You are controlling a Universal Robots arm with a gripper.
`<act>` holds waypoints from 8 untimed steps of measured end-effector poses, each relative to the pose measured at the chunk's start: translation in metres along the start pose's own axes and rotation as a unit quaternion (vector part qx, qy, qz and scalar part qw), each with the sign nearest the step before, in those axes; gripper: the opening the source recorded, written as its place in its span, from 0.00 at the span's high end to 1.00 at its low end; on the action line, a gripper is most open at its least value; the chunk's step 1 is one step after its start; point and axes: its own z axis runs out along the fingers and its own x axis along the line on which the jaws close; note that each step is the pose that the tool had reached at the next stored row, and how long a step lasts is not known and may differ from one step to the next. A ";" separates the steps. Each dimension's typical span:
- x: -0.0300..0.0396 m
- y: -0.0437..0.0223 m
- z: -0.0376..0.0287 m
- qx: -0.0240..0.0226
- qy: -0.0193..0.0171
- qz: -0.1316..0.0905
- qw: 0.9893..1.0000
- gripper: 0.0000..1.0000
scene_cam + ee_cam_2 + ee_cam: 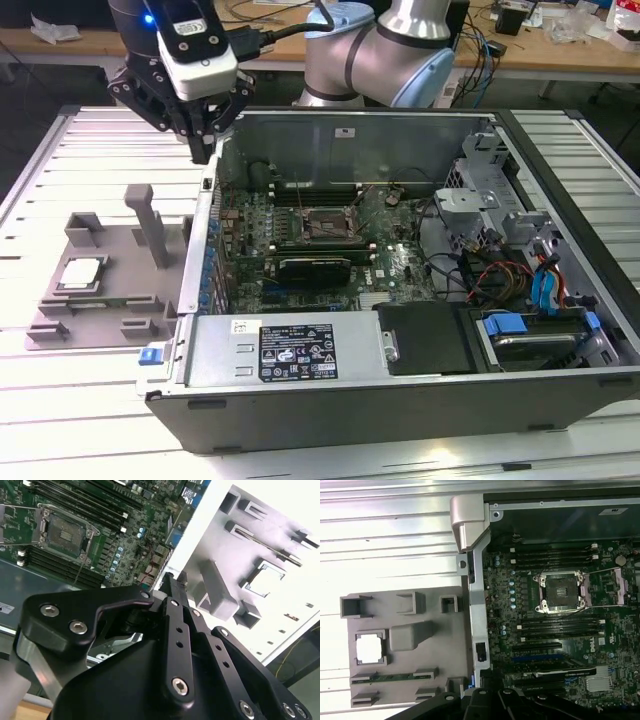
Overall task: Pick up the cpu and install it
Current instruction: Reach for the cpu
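The cpu (80, 272) is a small silvery square lying flat in a recess of the grey tray (112, 292), at the exterior view's left. It shows as a bright square in both wrist views (267, 580) (370, 648). The open cpu socket (318, 222) sits on the motherboard inside the computer case, with its metal frame folded back (559, 593) (64, 530). My black gripper (205, 148) hangs above the case's left wall near its back corner, well above and behind the cpu. Its fingers (172, 582) look pressed together with nothing between them.
The open computer case (300, 352) lies on the slatted white table, with a graphics card (315, 266), cables and a drive bay (530, 340) inside. The tray has an upright grey post (150, 225) and a memory stick (385, 677). The robot arm's base (380, 50) stands behind the case.
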 end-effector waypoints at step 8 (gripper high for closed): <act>0.0132 -0.0010 -0.0003 0.000 0.000 0.000 1.000 0.89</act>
